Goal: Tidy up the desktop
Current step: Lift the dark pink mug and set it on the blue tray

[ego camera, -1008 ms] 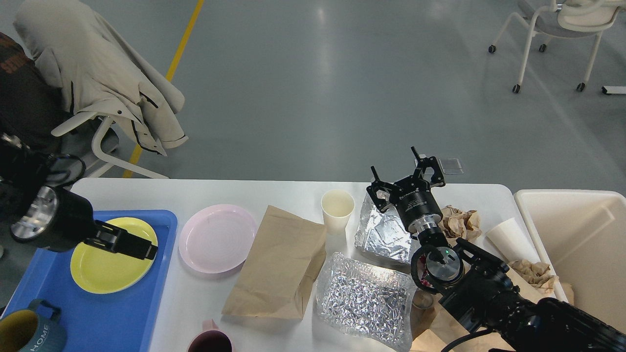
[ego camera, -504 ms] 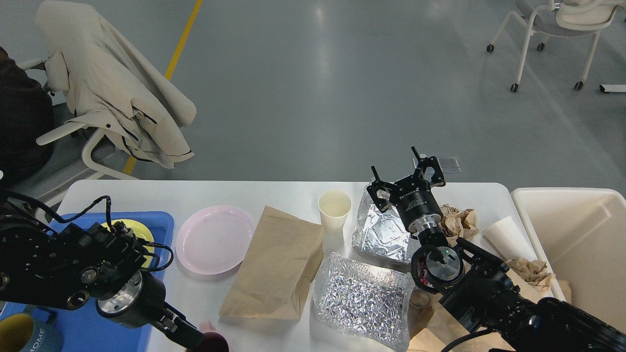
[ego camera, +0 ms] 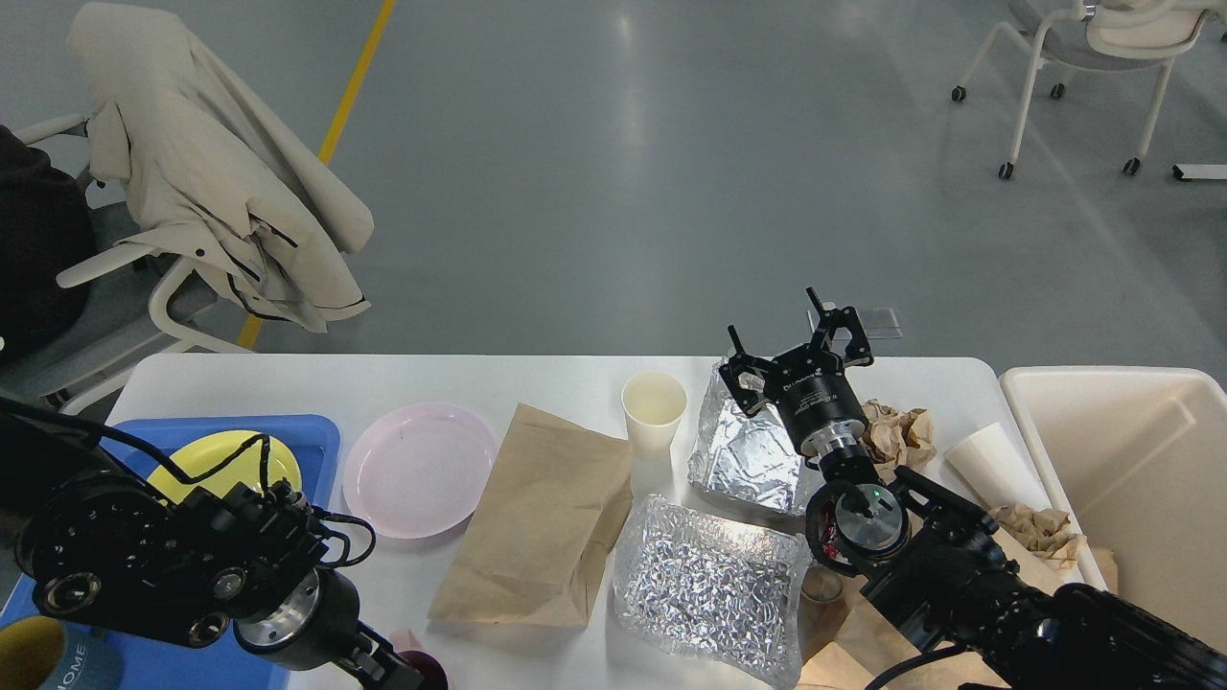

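The white desktop (ego camera: 479,383) carries a pink plate (ego camera: 419,470), a flat brown paper bag (ego camera: 542,513), an upright paper cup (ego camera: 654,412), two foil containers (ego camera: 752,455) (ego camera: 705,585), crumpled brown paper (ego camera: 896,431) and a tipped paper cup (ego camera: 987,465). My right gripper (ego camera: 791,350) is open, held above the far foil container with nothing between its fingers. My left gripper (ego camera: 388,666) is low at the near edge, right beside a maroon mug (ego camera: 427,671). It is dark and cut off by the frame, so its fingers cannot be told apart.
A blue tray (ego camera: 316,431) at the left holds a yellow plate (ego camera: 220,455) and a mug (ego camera: 38,656). A cream bin (ego camera: 1131,470) stands off the right end, with more crumpled paper (ego camera: 1040,532) beside it. Chairs stand on the floor beyond the table.
My left arm has swung from above the yellow plate down and right to the near edge by the maroon mug. The right arm has not moved.
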